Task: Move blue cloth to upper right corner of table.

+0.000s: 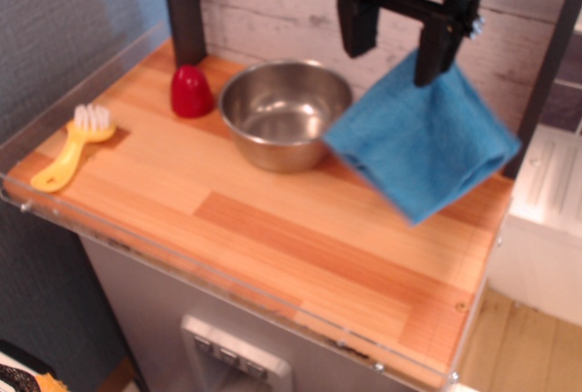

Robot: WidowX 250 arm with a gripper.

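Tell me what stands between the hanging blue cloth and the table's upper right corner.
Nothing visible does. The blue cloth hangs from the gripper above the table, near its far right end. The steel bowl sits to the left of that corner; the part of the corner not hidden by the cloth looks bare.
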